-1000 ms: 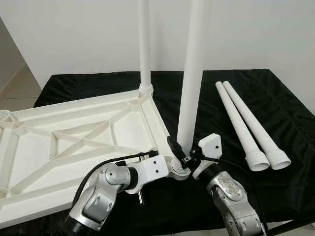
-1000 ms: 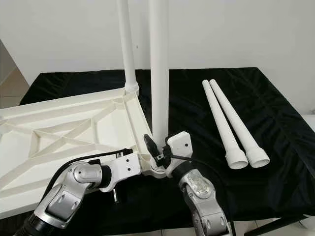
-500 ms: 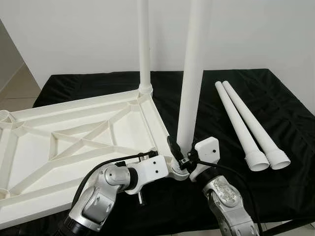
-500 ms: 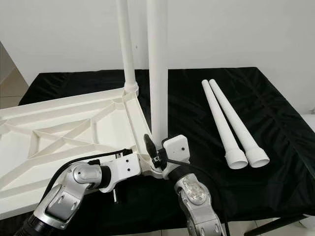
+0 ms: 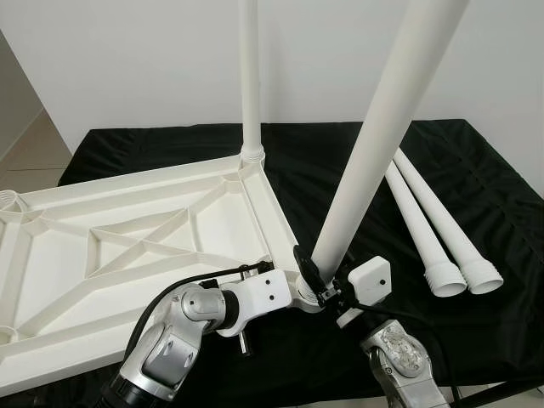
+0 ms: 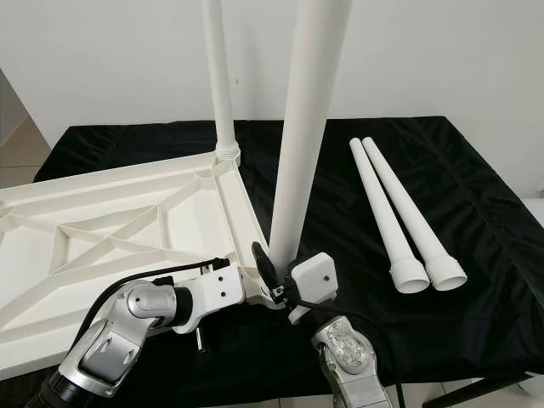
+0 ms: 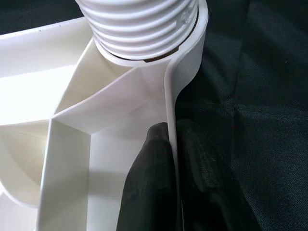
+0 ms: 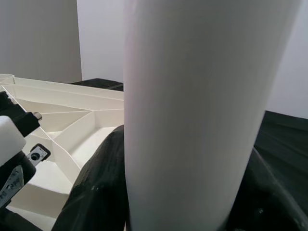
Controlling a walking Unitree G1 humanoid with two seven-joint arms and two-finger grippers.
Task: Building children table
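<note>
Tilted now where it stood upright, the near leg [image 5: 374,140] leans rightward, clamped at its base by the right gripper [image 5: 327,285]; four smooth white plastic tube legs in all: one upright [image 5: 249,81] in the far corner, two loose legs [image 5: 433,225] side by side on black cloth [image 5: 476,170]; one ribbed tabletop [image 5: 127,246] lies upside down, its rim pinched by the left gripper [image 7: 173,159].

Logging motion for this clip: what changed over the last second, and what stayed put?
The near leg, held by the right gripper at its base, tipped from upright to leaning toward the robot's right, top swinging furthest. The right wrist shifted slightly right and lower. Unchanged: the left gripper clamps the tabletop rim, the far leg stands upright, two loose legs lie on the black cloth.
</note>
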